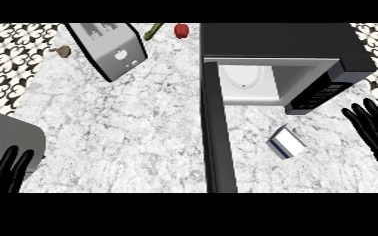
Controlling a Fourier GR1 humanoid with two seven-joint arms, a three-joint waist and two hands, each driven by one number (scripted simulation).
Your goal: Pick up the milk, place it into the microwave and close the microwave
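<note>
The milk (286, 142), a small white and blue carton, lies on its side on the marble counter, in front of the microwave (284, 47). The microwave is dark, and its door (218, 130) stands open, swung out towards me as a long dark bar left of the carton. Its white inside with a round plate (244, 77) shows. At the right edge my right hand (365, 121) is open, fingers straight, a little right of the carton and apart from it. My left hand (15, 166) rests open at the lower left edge, far from the milk.
A silver toaster (111, 47) stands at the back left. To its right lie a green vegetable (153, 30) and a red pepper (181, 30), and to its left a small brown item (63, 51). A grey rounded object (18, 135) sits at the left.
</note>
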